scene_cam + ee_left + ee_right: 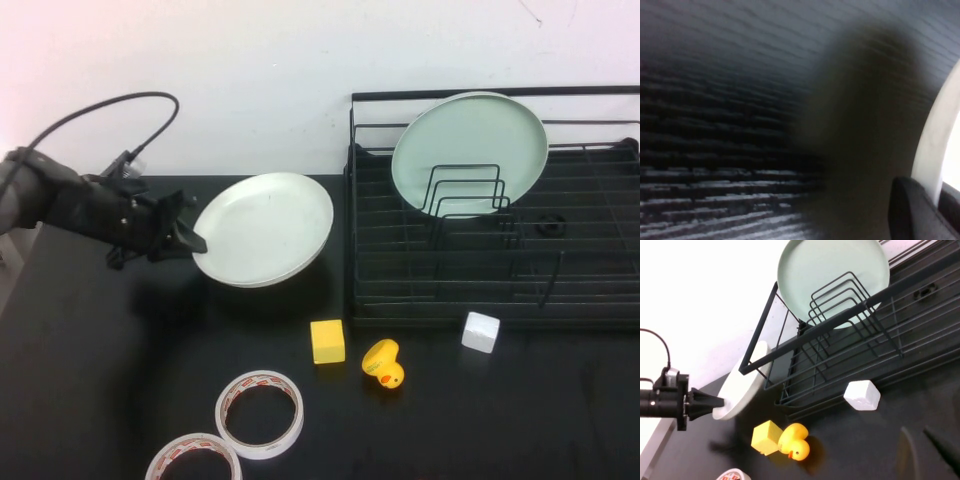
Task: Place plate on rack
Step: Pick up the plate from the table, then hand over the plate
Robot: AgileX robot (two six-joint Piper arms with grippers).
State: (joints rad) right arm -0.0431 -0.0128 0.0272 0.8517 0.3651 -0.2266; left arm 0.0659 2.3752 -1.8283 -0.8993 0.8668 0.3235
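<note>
Left gripper (190, 240): at the left of the table (80, 380), jaws pinched on the near-left rim of the plate (265, 228). The hold is thin, on the edge only.

Plate: cream, tilted, its left edge at the jaws and its far side raised, just left of the rack (480, 250) and not yet in it. Risk: with so little rim in the jaws, the plate may pivot or slip during the carry, most likely on a quick swing.

Tape rolls (260, 412): two, near the front edge, well clear of the likely path. Low risk.

Yellow block (328, 341) and rubber duck (384, 363): in front of the rack's left corner. Risk: a sagging plate carried low could knock them.

Rack: black wire, right half of the table. Risk: the plate's free edge could catch the left side rail or the tall back rail if brought in too low.

Mint-green plate (470, 150): standing in the loop dividers (470, 195), leaning back. Risk: a slot chosen beside it could mean plate striking plate.

White block (481, 331): in front of the rack. Low risk.

Right gripper: not seen in the high view, above the table's near right judging by its wrist view; jaws closed, holding nothing that shows.
</note>
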